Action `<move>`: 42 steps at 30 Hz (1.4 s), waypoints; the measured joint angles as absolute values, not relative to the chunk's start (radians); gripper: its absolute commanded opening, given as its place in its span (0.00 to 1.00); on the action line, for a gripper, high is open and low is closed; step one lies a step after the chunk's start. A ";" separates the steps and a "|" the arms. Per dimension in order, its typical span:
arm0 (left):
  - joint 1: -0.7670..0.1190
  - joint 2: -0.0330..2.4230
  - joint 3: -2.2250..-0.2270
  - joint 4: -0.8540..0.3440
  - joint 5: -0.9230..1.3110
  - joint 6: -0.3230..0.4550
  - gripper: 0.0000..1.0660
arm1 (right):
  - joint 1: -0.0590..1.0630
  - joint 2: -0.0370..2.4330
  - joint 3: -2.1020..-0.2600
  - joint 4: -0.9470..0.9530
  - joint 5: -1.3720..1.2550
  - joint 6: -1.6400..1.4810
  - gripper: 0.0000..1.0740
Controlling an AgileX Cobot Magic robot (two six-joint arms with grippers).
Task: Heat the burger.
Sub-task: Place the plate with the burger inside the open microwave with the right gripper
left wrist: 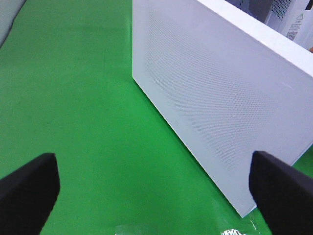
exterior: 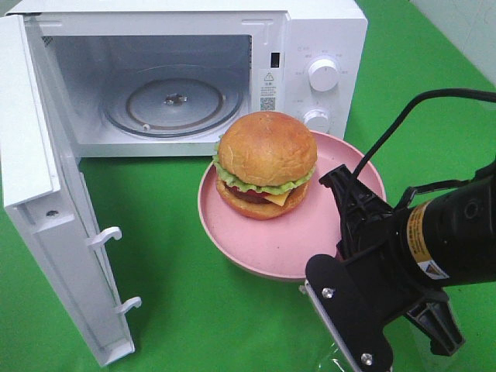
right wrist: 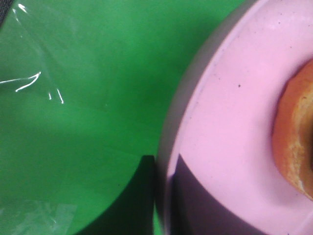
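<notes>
The burger (exterior: pixel 266 163), with a golden bun, lettuce, patty and cheese, sits on a round pink plate (exterior: pixel 271 248) in front of the open microwave (exterior: pixel 310 31). My right gripper (exterior: pixel 341 182) reaches in from the lower right and is shut on the plate's near-right rim. In the right wrist view the gripper (right wrist: pixel 164 196) shows as dark fingers pinching the plate (right wrist: pixel 225 112) rim, with the burger (right wrist: pixel 296 137) bun at the edge. The plate is lifted off the cloth. My left gripper (left wrist: pixel 156 196) is open beside the microwave door (left wrist: pixel 215 98), holding nothing.
The microwave door (exterior: pixel 46 201) swings out at the left, with its latch hooks facing the plate. A glass turntable (exterior: pixel 174 105) lies inside the cavity. Two white knobs (exterior: pixel 322 74) are on the control panel. Green cloth (exterior: pixel 194 310) covers the table.
</notes>
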State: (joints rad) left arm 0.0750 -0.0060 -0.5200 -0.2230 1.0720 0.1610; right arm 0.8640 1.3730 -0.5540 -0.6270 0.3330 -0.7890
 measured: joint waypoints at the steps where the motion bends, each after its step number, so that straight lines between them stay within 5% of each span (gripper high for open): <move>1: 0.075 -0.006 -0.520 -0.223 1.072 0.161 0.92 | 0.841 1.373 -0.554 -0.578 0.320 -0.864 0.00; 21: 0.075 -0.006 -0.520 -0.223 1.072 0.161 0.92 | 0.646 1.373 -0.554 -0.105 0.284 -1.564 0.00; 42: 0.075 -0.006 -0.520 -0.223 1.072 0.161 0.92 | 0.642 1.396 -0.615 -0.061 0.269 -1.580 0.00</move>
State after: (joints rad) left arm 0.0750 -0.0060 -0.5200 -0.2230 1.0720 0.1610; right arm 0.6420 1.3960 -0.6150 -0.0610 0.2690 -1.5800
